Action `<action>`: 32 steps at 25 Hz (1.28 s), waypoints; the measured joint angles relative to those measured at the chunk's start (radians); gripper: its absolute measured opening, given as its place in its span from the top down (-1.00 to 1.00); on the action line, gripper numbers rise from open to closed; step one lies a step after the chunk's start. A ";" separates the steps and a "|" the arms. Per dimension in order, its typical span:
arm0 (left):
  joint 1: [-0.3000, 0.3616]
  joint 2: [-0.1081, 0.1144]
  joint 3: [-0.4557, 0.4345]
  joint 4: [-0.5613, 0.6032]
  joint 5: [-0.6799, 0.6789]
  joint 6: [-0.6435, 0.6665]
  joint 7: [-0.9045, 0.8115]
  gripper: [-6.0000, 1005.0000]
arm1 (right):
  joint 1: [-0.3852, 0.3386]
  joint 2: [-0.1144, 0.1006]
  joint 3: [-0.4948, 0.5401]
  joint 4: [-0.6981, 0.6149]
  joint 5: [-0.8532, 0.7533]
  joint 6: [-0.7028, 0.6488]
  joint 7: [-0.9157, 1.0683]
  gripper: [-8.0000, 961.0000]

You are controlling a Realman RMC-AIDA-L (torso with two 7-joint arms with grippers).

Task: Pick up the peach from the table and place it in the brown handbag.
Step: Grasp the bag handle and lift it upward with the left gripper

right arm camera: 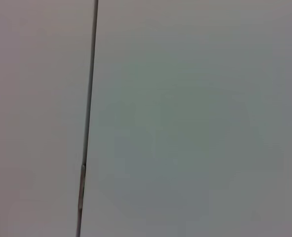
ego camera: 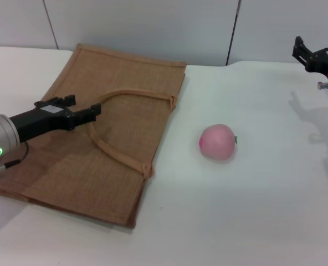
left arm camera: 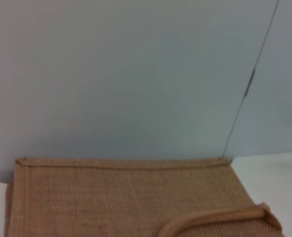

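Observation:
The peach (ego camera: 218,142) is a small pink fruit lying alone on the white table (ego camera: 252,210), right of the bag. The brown handbag (ego camera: 106,166) lies flat on the table's left half, its arched handle (ego camera: 119,152) resting on top. My left gripper (ego camera: 83,105) hovers open over the bag's middle, beside the handle's curve, holding nothing. In the left wrist view the handbag's (left arm camera: 121,197) far edge and part of its handle (left arm camera: 220,217) show. My right gripper (ego camera: 317,51) stays open and raised at the far right, well away from the peach.
A grey panelled wall (ego camera: 153,27) runs behind the table's far edge; the right wrist view shows only that wall (right arm camera: 185,123) with a vertical seam. Bare white table surrounds the peach and reaches the front edge.

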 joint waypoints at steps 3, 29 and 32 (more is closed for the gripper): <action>0.007 -0.005 -0.004 0.032 0.032 0.012 -0.013 -0.74 | 0.000 0.000 0.000 0.000 0.000 0.000 0.000 -0.86; -0.018 -0.004 -0.105 0.246 0.455 -0.080 -0.375 -0.74 | 0.006 0.002 -0.004 -0.012 -0.003 0.036 0.000 -0.86; -0.036 -0.003 -0.212 0.251 0.509 -0.134 -0.402 -0.74 | 0.006 0.002 -0.005 -0.012 -0.003 0.037 0.000 -0.86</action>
